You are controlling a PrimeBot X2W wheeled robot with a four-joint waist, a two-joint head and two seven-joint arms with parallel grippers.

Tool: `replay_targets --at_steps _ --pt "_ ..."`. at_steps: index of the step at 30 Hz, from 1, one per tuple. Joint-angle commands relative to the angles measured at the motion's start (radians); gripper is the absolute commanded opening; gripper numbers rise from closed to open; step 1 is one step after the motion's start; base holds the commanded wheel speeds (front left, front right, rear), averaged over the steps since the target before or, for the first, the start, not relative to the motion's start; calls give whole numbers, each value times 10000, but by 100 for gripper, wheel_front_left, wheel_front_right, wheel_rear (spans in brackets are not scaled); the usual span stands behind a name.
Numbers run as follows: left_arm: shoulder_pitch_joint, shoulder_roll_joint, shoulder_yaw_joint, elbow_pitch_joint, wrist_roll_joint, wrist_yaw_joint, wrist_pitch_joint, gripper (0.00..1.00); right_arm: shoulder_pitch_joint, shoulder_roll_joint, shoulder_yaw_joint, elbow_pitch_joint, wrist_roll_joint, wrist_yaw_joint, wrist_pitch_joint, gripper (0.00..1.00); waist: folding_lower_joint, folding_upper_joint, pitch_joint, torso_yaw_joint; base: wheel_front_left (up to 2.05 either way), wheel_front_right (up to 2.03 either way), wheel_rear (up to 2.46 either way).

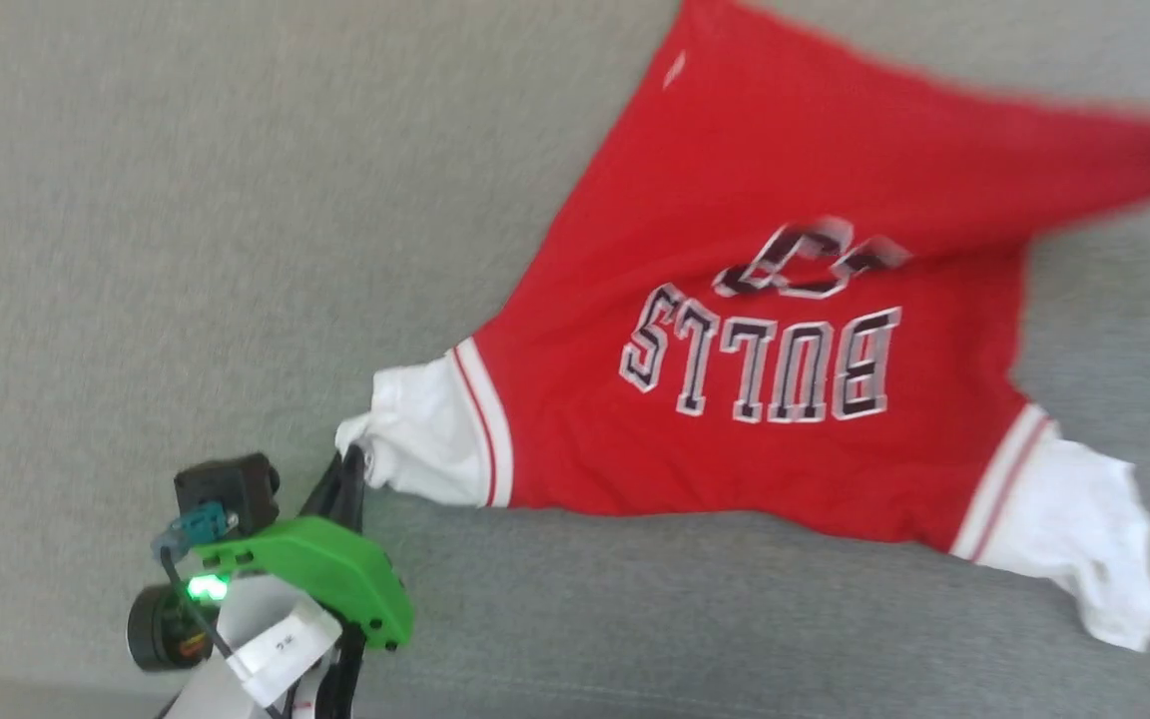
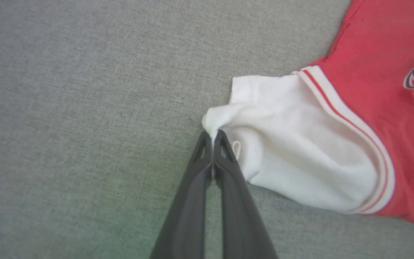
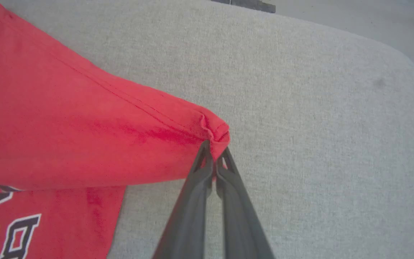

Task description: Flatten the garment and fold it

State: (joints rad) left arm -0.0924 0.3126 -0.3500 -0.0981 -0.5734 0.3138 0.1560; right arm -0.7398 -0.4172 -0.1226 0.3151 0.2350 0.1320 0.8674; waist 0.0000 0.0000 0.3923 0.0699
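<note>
Left tool [image 2: 213, 133] clamped on white sleeve [image 2: 300, 162] of garment [image 1: 735, 180]; right tool [image 3: 215, 145] clamped on red corner [image 3: 216, 131].

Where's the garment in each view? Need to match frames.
Head: garment centre to right, spread wide.
Left wrist: right side, white sleeve pinched by left end effector.
Right wrist: left half, red corner pinched by right end effector.
Shared landmark: black-and-white lettering.

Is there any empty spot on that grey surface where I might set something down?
Yes: the grey surface left of the garment, around the left gripper, is bare. The garment crowds the right side.
</note>
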Motion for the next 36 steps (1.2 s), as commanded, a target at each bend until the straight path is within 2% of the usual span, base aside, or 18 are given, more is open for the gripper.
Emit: replay_targets --at_steps 1,7,12,16,22,24,28,36 --pt "130 71 41 41 -107 49 25 0 712 106 -69 -225 177 -13 -19 0 0 0 -1335 -1112 0 0 0" --pt "438 99 29 128 -240 90 107 0 3490 829 -499 -1095 743 -13 -47 0 0 0 -1806 -1363 0 0 0" --pt "546 90 34 225 -314 117 105 0 5466 1746 -512 -1576 1018 -13 59 0 0 0 -1967 -1457 0 0 0" --pt "672 72 23 290 -370 144 98 0 6559 2272 -306 -1574 1160 -13 240 0 0 0 -2061 -1481 0 0 0" --pt "735 48 35 371 -462 154 83 0 7065 2551 -361 -1576 1120 -13 101 1 0 0 -2152 -1487 0 0 0" --pt "753 51 58 396 -490 166 72 0 6951 2550 -434 -1770 1177 -13 -254 100 0 0 -2189 -1515 0 0 0" --pt "831 71 91 446 -540 184 52 0 6506 2581 -736 -2371 1545 -13 -1443 100 0 0 -2342 -1590 0 0 0" --pt "881 120 95 428 -559 225 40 0 5441 2317 -677 -3456 1956 -13 -5047 100 0 0 -2543 -1631 0 0 0"
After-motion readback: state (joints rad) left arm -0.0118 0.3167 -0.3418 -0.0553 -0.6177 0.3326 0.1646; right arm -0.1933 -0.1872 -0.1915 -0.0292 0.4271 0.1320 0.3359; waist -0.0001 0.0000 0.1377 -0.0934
